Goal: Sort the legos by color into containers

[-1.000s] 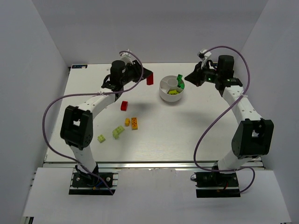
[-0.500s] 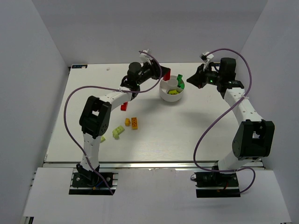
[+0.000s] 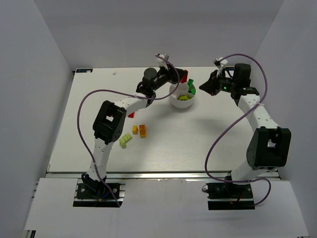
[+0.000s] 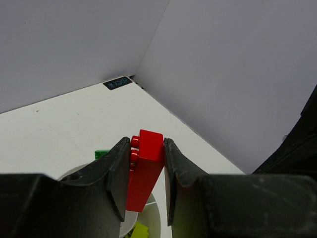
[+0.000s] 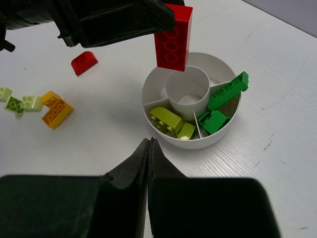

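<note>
While lime bricks [image 3: 125, 141], orange bricks [image 3: 142, 131] and a red piece [image 3: 131, 114] lie loose nearest me, I see the white dish [image 5: 148, 84] farther on, green bricks [image 5: 225, 91] and yellow-green bricks [image 5: 168, 119] in its wedges. Beside it my right gripper [image 3: 203, 85] is pinched closed, empty. Over it my left gripper [image 3: 182, 79] holds a red brick [image 4: 146, 168] upright.

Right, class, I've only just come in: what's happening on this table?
The left arm's fingers grip a red brick and hold it over the white dish. One section holds dark green bricks, another lime ones. The right arm's fingers are shut and empty, near the dish. A red piece, orange bricks and lime bricks lie loose on the table.
</note>
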Robot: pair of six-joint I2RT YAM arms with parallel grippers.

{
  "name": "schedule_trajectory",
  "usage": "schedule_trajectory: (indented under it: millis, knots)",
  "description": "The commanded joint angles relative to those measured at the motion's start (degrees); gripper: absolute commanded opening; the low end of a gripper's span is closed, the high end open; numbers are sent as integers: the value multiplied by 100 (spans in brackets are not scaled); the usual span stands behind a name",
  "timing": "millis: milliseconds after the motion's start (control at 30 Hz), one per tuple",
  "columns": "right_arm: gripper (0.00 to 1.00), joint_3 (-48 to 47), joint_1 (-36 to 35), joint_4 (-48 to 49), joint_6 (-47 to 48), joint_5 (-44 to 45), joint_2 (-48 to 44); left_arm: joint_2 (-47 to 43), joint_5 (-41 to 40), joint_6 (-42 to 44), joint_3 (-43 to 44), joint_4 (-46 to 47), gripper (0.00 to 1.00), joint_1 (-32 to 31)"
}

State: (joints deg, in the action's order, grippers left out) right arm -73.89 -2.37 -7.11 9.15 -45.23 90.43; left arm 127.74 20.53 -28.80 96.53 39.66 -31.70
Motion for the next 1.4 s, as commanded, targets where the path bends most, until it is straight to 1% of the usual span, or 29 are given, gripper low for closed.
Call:
schedule_trajectory:
  millis: [0, 200, 533, 633, 700, 733, 767, 800, 867, 900, 1033, 1067, 1167, 1233, 1267, 1300, 1333, 1367]
  knots:
    - [0, 50, 61, 114, -62, -91, -193, 75, -58, 173, 252, 139, 0, -64]
    - [0, 50, 88, 114, -62, -117, -175, 233, -155, 296, 243, 104, 0, -82]
    - [0, 67, 105, 96, -115, -144, -149, 471, -225, 269, 384, -11, 0, -108]
    - [0, 59, 97, 87, -115, -144, -140, 541, -243, 252, 437, -81, 4, -125]
    - [0, 50, 97, 87, -124, -152, -140, 568, -243, 252, 446, -90, 10, -143]
    - [0, 41, 97, 87, -115, -144, -140, 568, -286, 252, 446, -125, 16, -152]
    - [0, 32, 97, 87, -124, -135, -140, 559, -330, 260, 437, -143, 23, -169]
    - [0, 24, 97, 79, -106, -135, -140, 515, -374, 313, 428, -169, 36, -178]
    - [0, 24, 97, 70, -106, -144, -140, 454, -541, 401, 393, -230, 48, -222]
    - [0, 24, 105, 70, -115, -144, -131, 418, -585, 453, 393, -257, 58, -240]
    - [0, 6, 105, 61, -124, -170, -122, 295, -630, 559, 402, -345, 67, -249]
    - [0, -3, 105, 61, -115, -170, -122, 286, -630, 585, 402, -406, 67, -249]
    - [0, -3, 105, 52, -115, -179, -140, 129, -726, 603, 340, -450, 67, -249]
    - [0, -3, 105, 26, -71, -188, -166, -29, -849, 638, 227, -485, 61, -249]
    - [0, -20, 105, -61, 42, -196, -166, -248, -910, 665, 174, -633, 45, -231]
    - [0, -47, 105, -132, 122, -275, -166, -389, -972, 726, 112, -739, 36, -222]
    - [3, -73, 105, -211, 227, -354, -158, -538, -1051, 744, -115, -827, 27, -196]
    - [8, -91, 105, -412, 350, -468, -158, -714, -1095, 761, -274, -976, 14, -144]
